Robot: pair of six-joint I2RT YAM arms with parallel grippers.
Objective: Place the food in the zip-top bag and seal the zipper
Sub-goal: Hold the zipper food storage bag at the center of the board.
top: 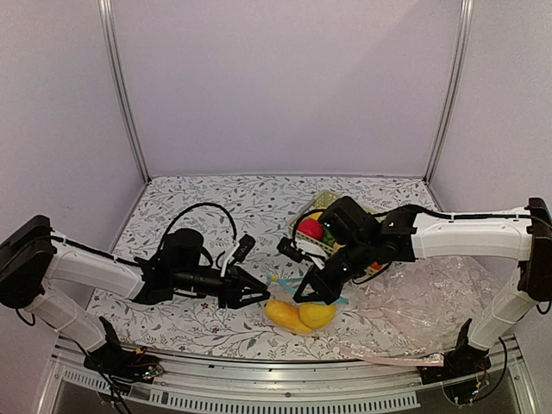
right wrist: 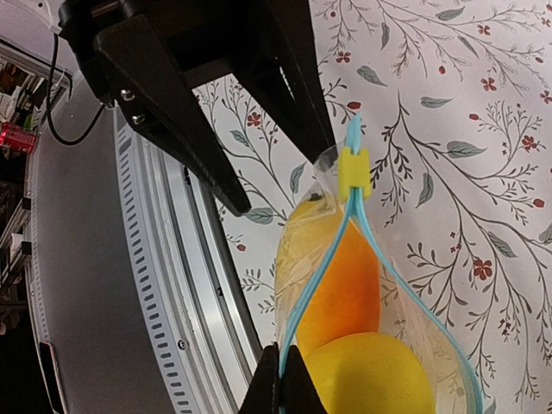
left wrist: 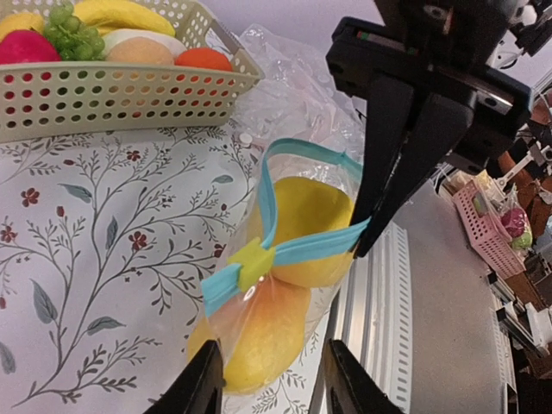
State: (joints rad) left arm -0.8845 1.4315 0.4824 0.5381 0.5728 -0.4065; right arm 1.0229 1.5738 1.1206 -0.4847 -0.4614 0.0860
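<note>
Smooth, matt, pale lilac walls [top: 285, 86] close me in on three sides, with bare aluminium posts [top: 121, 95] in the back corners. Under my arms is a table covered in a white cloth printed with grey-green sprigs and small red flowers [left wrist: 95, 224]. A ribbed metal rail [top: 259, 384] runs along its near edge.

On my right side lies a large pinkish clear plastic sheet [top: 431, 302], crinkled and shiny. Behind the work sits a cream plastic basket with round holes in its wall [left wrist: 121, 90]. It holds toy fruit, among them a red one, green grapes and a banana, and it stands apart from the bag.

The small transparent zip-top bag [right wrist: 325, 185], of thin wrinkled glossy film, lies near the table's front edge between my two grippers. Both fruits are inside it and touch each other. The longer orange-yellow toy fruit [left wrist: 259, 336] is at the end toward my left gripper [left wrist: 274, 354]. The rounded bright yellow toy fruit [left wrist: 306, 220] is at the end toward my right gripper [right wrist: 281, 366].

The light blue zipper strip [left wrist: 315, 246] is joined only at the small yellow plastic slider [left wrist: 253, 263]. From there its two halves spread into an open loop over the fruit.

My right jaws are closed flat, pinching one half of that strip. Their black fingers hide the bag's far end from my left wrist camera. My left jaws stand apart and empty near the bag's slider end. I cannot tell whether they touch the film.
</note>
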